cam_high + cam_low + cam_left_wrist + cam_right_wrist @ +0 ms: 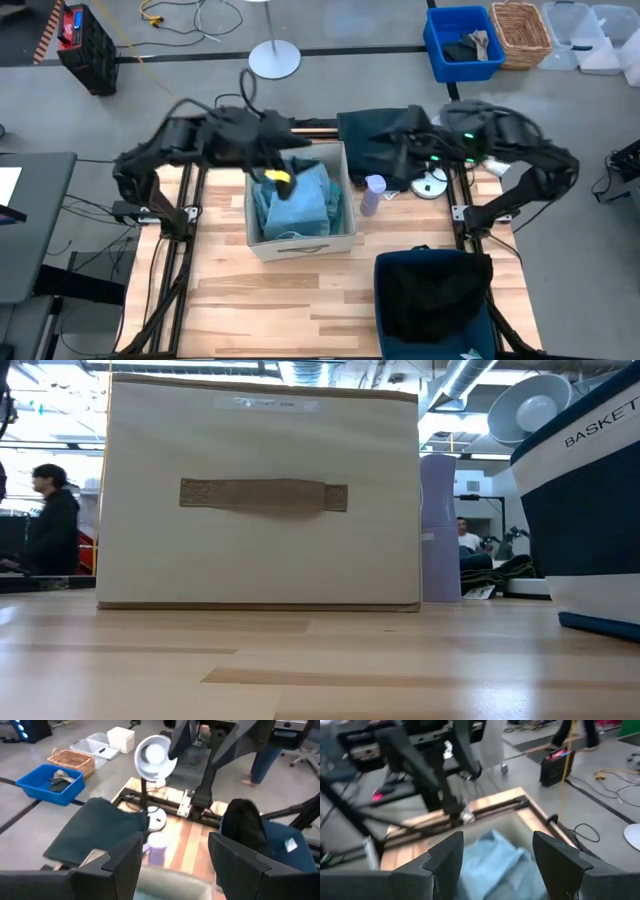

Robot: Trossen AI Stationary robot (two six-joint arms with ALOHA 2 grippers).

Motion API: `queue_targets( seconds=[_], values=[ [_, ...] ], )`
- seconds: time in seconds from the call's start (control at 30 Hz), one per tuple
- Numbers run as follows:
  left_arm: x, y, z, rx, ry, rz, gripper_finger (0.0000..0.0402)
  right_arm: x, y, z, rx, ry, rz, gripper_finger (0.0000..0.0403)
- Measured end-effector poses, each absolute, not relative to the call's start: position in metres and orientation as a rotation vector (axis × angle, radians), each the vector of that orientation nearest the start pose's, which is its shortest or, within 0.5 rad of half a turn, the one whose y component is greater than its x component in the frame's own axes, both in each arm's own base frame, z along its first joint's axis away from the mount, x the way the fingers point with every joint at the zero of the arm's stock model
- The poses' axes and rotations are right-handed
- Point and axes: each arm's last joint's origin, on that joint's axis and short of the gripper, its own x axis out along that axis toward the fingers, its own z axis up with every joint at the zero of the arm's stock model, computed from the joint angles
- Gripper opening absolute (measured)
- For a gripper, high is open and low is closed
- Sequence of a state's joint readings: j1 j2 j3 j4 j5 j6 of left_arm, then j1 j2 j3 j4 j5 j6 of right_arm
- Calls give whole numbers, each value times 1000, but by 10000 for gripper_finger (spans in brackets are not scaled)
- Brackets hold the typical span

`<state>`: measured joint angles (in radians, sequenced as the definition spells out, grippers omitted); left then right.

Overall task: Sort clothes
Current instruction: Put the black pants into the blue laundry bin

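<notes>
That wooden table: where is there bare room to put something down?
Bare wood lies on the table left of the beige box and in front of it, up to the navy bin. The strip between box and dark green garment is crowded by a lilac bottle.

Grey floor (330, 25) with a blue bin (462, 42) beside a wicker basket (521, 33).

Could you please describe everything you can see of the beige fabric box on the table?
The beige fabric box is square and open-topped, with soft cloth walls and a flat tan strap handle on the side that the low view shows. It stands upright near the middle of the wooden table. Turquoise and pale blue-grey clothes fill it. A lilac bottle stands close beside it; contact is unclear.
</notes>
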<state>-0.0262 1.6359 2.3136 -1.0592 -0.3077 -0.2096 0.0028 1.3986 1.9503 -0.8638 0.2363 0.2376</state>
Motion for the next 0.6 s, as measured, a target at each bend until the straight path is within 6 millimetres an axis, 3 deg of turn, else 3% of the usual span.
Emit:
queue_targets(
  seconds=[0.13, 0.27, 0.43, 0.6],
  values=[
    [255, 21, 532, -152, 357, 298, 219, 277, -23, 504, 252, 248, -343, 254],
    [240, 44, 519, -184, 366, 306, 219, 304, -42, 489, 315, 245, -424, 254],
    [238, 75, 488, -251, 355, 282, 219, 329, -69, 479, 293, 264, -494, 254],
    [251, 112, 443, -351, 370, 348, 219, 353, -100, 467, 166, 326, -545, 254]
  ],
)
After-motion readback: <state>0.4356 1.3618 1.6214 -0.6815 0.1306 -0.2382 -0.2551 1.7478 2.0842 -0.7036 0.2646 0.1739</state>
